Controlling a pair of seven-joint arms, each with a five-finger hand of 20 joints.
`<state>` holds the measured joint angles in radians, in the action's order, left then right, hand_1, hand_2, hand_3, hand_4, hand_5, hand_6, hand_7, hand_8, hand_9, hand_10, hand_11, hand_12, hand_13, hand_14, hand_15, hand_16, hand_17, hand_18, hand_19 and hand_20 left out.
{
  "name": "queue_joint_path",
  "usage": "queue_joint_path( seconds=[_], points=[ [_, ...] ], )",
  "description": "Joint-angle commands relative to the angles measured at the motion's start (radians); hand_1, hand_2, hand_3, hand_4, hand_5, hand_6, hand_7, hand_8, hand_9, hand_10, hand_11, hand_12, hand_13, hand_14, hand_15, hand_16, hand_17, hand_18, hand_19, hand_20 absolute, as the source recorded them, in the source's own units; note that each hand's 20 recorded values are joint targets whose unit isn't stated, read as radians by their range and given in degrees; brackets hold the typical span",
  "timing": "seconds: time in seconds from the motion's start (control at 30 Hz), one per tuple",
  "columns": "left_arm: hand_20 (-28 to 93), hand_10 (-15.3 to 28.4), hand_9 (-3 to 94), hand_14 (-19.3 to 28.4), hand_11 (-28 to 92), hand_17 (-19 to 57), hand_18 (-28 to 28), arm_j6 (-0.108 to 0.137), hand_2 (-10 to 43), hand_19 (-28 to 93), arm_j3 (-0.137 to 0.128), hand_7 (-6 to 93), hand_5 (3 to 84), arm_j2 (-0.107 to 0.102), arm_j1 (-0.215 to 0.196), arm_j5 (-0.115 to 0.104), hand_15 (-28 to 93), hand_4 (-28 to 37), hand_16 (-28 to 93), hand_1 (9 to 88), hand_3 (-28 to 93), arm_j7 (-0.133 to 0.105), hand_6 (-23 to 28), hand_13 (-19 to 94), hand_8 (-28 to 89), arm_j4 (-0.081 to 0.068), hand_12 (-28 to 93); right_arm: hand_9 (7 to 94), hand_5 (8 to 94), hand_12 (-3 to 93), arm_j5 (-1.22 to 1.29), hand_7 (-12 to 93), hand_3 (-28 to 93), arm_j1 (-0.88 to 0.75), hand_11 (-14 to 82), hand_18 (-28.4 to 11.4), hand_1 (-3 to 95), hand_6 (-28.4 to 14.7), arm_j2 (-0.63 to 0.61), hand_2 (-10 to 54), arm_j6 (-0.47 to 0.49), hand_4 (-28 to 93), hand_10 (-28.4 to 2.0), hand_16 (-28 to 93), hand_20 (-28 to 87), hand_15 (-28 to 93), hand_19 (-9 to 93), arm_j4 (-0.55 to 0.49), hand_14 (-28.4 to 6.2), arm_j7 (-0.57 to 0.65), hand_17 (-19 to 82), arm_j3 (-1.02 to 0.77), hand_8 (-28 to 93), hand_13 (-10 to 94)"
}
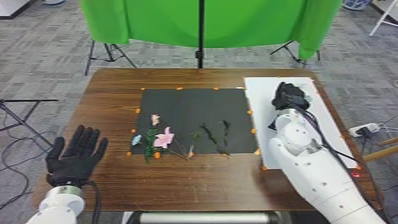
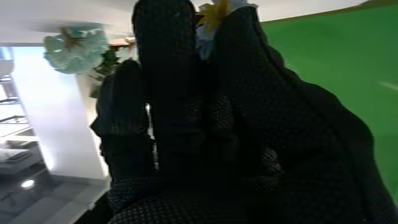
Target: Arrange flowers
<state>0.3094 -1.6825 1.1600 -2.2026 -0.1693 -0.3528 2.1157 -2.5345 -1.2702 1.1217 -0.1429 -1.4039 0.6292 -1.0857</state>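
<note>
My right hand [image 1: 291,96] is over the back part of the white board [image 1: 277,84] in the head view. In the right wrist view the right hand [image 2: 178,115] has a yellow and pale blue flower [image 2: 211,19] pinched between its fingers and thumb; its stem is hidden. A pale green flower [image 2: 76,49] and a small white flower [image 2: 127,51] stand beyond the fingers. On the black mat [image 1: 182,100] lie a pink flower [image 1: 163,137], a smaller pink one [image 1: 155,119], a light blue one [image 1: 136,140] and dark green stems [image 1: 210,135]. My left hand [image 1: 74,159] is open at the table's left.
The brown table [image 1: 213,187] has orange tape pieces along the mat's edges. A green cloth [image 1: 160,25] on stands hangs behind the table. A black tripod stand [image 1: 31,101] is at the left, and wooden legs [image 1: 382,151] stand at the right.
</note>
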Motion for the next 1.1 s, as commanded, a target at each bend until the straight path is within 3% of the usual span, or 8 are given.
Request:
queue_joint_path(
  seconds=[0.03, 0.37, 0.5, 0.63, 0.87, 0.93, 1.0, 1.1],
  points=[
    [16, 16.5, 42.8, 17.0, 24, -7.1, 14.7, -0.01, 17.5, 43, -0.001, 10.9, 49.7, 0.009, -0.019, 0.0, 42, -28.3, -9, 25.8, 77, -0.002, 11.1, 32, -9, -0.003, 10, 83.1, 74.5, 41.0, 0.008, 31, 68, -0.068, 13.9, -21.1, 64.6, -1.5, -0.062, -9.5, 0.015, -28, -10.8, 41, 28, 35, 88, -0.258, -3.6, -0.088, 42, 0.043, -2, 80],
    [16, 16.5, 42.8, 17.0, 23, -7.1, 14.7, 0.0, 17.4, 43, 0.0, 10.7, 49.6, 0.008, -0.006, 0.0, 42, -28.3, -9, 25.8, 77, 0.005, 11.1, 32, -9, -0.006, 10, 81.0, 72.7, 40.6, 0.054, 30, 67, -0.12, 14.3, -21.5, 63.8, -2.4, -0.084, -9.5, 0.119, -28, -11.7, 41, 28, 37, 88, -0.491, -4.5, -0.269, 40, 0.212, -2, 77],
    [16, 16.6, 42.9, 16.9, 23, -7.2, 14.7, 0.001, 17.4, 43, 0.007, 10.5, 49.6, 0.004, -0.008, 0.012, 42, -28.3, -9, 25.8, 77, 0.009, 11.0, 32, -9, 0.0, 10, 80.3, 72.2, 40.4, -0.02, 30, 67, -0.111, 14.2, -21.7, 63.4, -2.3, -0.082, -9.5, 0.128, -28, -11.9, 40, 28, 38, 88, -0.468, -4.9, -0.334, 40, 0.276, -3, 76],
    [16, 16.6, 42.9, 17.0, 23, -7.2, 14.7, 0.016, 17.4, 43, 0.013, 10.4, 49.5, 0.006, -0.001, 0.018, 42, -28.3, -9, 25.8, 77, 0.011, 11.1, 32, -9, -0.006, 10, 79.7, 71.4, 40.1, -0.122, 30, 67, -0.085, 14.0, -21.9, 63.0, -2.4, -0.071, -9.5, 0.091, -28, -12.1, 39, 28, 38, 88, -0.407, -4.9, -0.4, 39, 0.324, -3, 75],
    [16, 16.6, 42.8, 17.0, 23, -7.2, 14.7, 0.032, 17.4, 43, 0.015, 10.3, 49.5, 0.002, 0.0, 0.034, 42, -28.3, -9, 25.8, 77, 0.021, 11.2, 32, -9, -0.009, 10, 78.4, 70.0, 39.5, -0.131, 29, 67, -0.081, 14.3, -21.9, 62.3, -2.3, -0.054, -9.5, 0.09, -28, -12.3, 38, 27, 40, 88, -0.397, -4.8, -0.374, 39, 0.343, -3, 74],
    [16, 16.6, 42.9, 17.0, 24, -7.2, 14.7, 0.047, 17.5, 43, 0.015, 10.3, 49.6, 0.001, 0.001, 0.053, 42, -28.3, -9, 25.8, 77, 0.023, 11.2, 32, -9, -0.009, 10, 78.1, 69.7, 39.4, -0.126, 29, 67, -0.079, 14.3, -21.9, 62.1, -2.5, -0.049, -9.5, 0.1, -28, -12.5, 38, 27, 40, 88, -0.402, -5.0, -0.369, 39, 0.351, -3, 73],
    [16, 16.6, 42.8, 17.0, 24, -7.3, 14.7, 0.039, 17.5, 43, 0.013, 10.3, 49.6, 0.0, -0.003, 0.044, 42, -28.3, -9, 25.8, 77, 0.023, 11.2, 32, -9, -0.009, 10, 77.9, 69.6, 39.2, -0.124, 29, 67, -0.083, 14.4, -22.0, 61.8, -2.6, -0.043, -9.5, 0.102, -28, -12.5, 38, 27, 40, 88, -0.407, -5.1, -0.372, 39, 0.356, -3, 73],
    [16, 16.7, 42.8, 17.0, 24, -7.3, 14.7, 0.04, 17.5, 43, 0.014, 10.4, 49.6, -0.001, 0.001, 0.048, 42, -28.3, -9, 25.8, 77, 0.029, 11.2, 32, -9, -0.012, 10, 77.6, 69.0, 39.1, -0.118, 28, 67, -0.083, 14.6, -22.1, 61.6, -2.6, -0.033, -9.5, 0.109, -28, -12.6, 37, 27, 41, 88, -0.415, -5.2, -0.375, 38, 0.37, -3, 73]
  ],
)
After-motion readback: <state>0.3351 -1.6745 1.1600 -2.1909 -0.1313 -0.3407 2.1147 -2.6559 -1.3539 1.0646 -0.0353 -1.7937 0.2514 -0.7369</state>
